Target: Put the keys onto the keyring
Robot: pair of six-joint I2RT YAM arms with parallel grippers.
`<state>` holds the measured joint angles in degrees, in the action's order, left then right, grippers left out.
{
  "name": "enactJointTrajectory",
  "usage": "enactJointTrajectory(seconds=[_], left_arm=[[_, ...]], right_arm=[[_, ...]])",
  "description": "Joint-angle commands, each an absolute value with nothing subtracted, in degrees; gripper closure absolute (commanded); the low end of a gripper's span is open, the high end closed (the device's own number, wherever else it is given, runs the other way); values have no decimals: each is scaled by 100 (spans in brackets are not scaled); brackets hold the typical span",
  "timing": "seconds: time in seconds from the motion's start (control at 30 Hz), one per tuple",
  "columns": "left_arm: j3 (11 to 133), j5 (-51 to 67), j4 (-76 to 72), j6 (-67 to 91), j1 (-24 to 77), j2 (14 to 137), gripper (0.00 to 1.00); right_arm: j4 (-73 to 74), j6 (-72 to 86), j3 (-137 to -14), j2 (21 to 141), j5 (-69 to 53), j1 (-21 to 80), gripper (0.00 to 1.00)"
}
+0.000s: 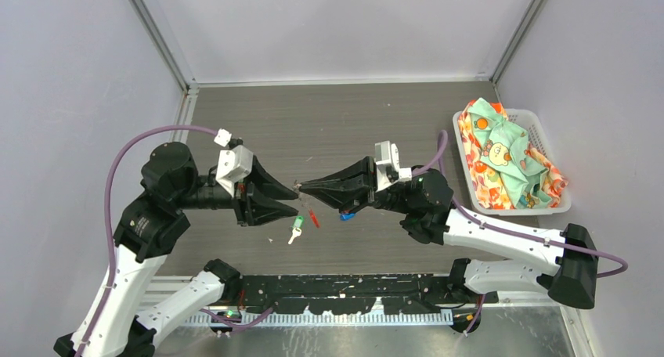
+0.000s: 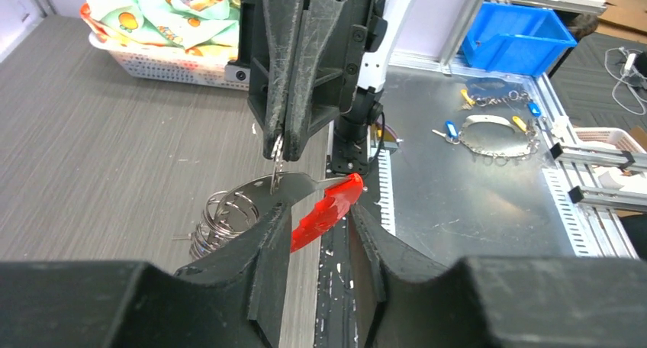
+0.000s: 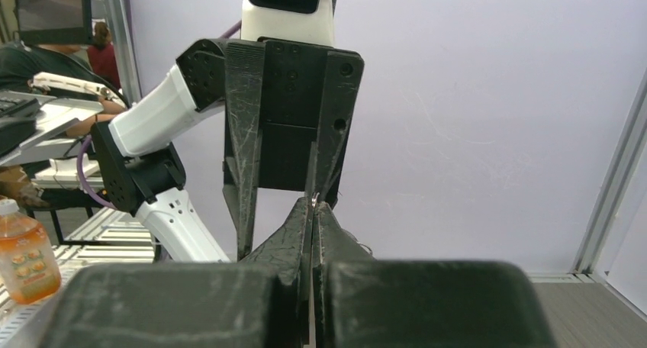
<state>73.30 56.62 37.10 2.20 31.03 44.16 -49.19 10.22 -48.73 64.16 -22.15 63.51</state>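
Top external view: two arms meeting tip to tip over the middle of the worktop point(image 1: 352, 130).
Step in hand: steadying the keyring point(image 2: 328, 211) between both arms, by the look of it. No key seen threaded on yet.
Left fingers point(image 1: 270, 181): spread apart, with the keyring's silver ring at one tip and its red loop showing in the gap. Gripped or merely resting, impossible to tell.
Right fingers point(image 1: 337, 186): pressed together, pinching a small silver piece, apparently a link of the keyring.
Keyring position: at the meeting point of the two sets of tips, with the chain coils bunched off to one side in the left wrist view.
Green key point(image 1: 296, 228): loose on the worktop, just beside the keyring's red end.
Blue key point(image 1: 345, 214): lying under the right fingers, apart from the green one.
Next move: probably a firm hold on the ring by one arm, freeing the other to fetch a key and work its head hole onto the ring. Fine alignment needed with parts this small.
Count: two keys on the worktop, one green and one blue. One keyring in the grippers, more on the metal table beyond. One basket point(image 1: 521, 210) at the right edge, holding one patterned cloth point(image 1: 501, 149).
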Motion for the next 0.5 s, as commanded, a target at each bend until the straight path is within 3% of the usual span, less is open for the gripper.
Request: enactJointTrajectory(seconds=[0.0,0.1,0.2,0.47], left_arm=[[7605,5284,4085,33,3120,4480,62],[7614,5273,4117,333,3120,4476,53],[7488,5250,4010,545,3120,4428,51],[7484,5361,3876,367,3120,4447,70]], right_arm=[[-4929,747,-5059,6223,-2109,6337,99],[-4668,460,-5119,6178,-2045,6402,99],[-4801,519,-5124,6247,-2117,6407,99],[-5681,1051,-4885,6378,-2146,6407,99]])
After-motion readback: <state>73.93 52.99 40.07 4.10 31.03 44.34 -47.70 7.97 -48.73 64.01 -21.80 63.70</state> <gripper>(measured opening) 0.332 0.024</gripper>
